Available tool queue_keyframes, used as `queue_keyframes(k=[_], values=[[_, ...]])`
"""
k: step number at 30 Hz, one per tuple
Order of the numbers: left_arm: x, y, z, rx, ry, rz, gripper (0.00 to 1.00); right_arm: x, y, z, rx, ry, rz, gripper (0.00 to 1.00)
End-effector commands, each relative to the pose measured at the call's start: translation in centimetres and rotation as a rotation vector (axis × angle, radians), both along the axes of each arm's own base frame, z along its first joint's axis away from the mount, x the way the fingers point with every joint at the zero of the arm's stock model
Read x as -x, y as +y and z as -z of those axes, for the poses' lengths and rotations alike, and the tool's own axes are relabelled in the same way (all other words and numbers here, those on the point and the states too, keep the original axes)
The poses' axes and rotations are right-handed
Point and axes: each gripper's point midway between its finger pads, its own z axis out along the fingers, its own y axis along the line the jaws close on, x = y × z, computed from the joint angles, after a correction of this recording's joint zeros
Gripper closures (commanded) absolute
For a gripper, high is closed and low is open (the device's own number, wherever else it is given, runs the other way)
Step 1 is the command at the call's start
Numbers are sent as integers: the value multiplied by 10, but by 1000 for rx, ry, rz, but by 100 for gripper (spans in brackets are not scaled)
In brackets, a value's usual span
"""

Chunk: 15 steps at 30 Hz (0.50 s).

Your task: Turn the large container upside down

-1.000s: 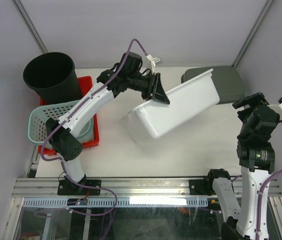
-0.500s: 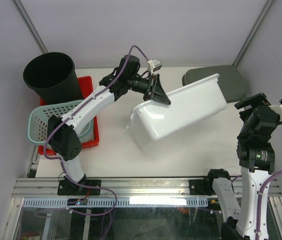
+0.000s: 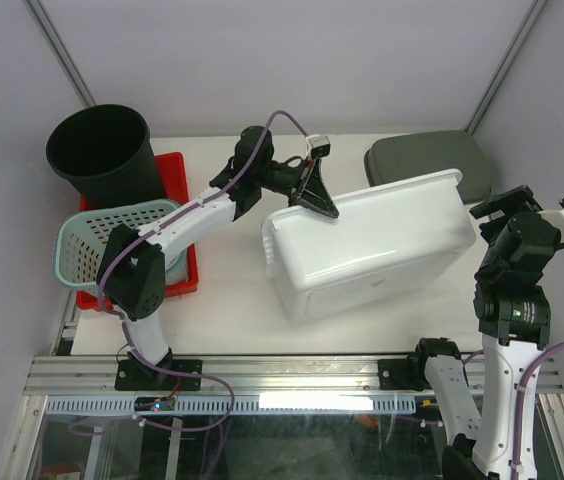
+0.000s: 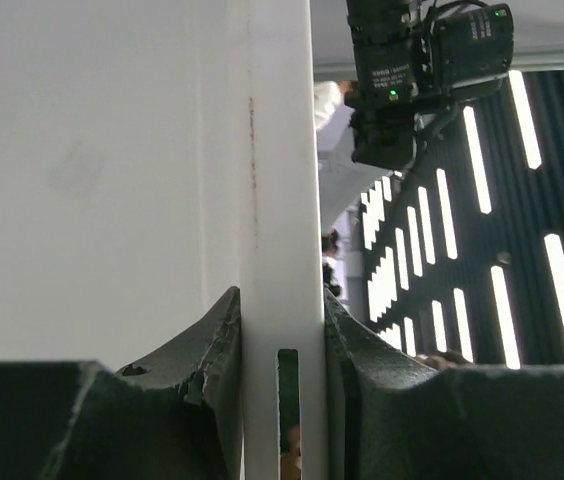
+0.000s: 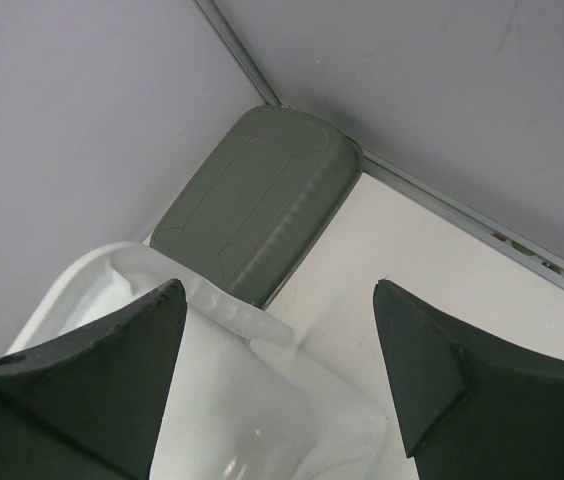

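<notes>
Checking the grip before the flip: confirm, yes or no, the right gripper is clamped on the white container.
No, the right gripper stands open, while the left gripper pinches the rim of the white container.

The top camera is looking down from above and behind the arms, taking in the whole table [image 3: 232, 290] from afar. The left wrist camera is sitting tight against the container [image 4: 282, 150] rim, peering upward past the left gripper [image 4: 282, 310] toward ceiling lights [image 4: 477, 170]. The right wrist camera is looking down past the right gripper [image 5: 277, 290] at the far right corner from middling range. It is sharing the lid [image 5: 252, 195] with the top view, and all three views are showing the container.
</notes>
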Motion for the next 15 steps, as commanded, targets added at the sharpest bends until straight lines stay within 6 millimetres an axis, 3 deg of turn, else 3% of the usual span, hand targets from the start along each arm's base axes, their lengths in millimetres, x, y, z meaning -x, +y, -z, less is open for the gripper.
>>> queue_keyframes(k=[1,4,15], values=[[26,25,-36,155,-19,131,100,4,-4,-36,22,-111,21,21],[28,28,-27,206,21,169,100,6,-4,-38,26,-115,23,21],[16,5,13,143,113,181,100,9,-3,-39,25,-116,21,21]])
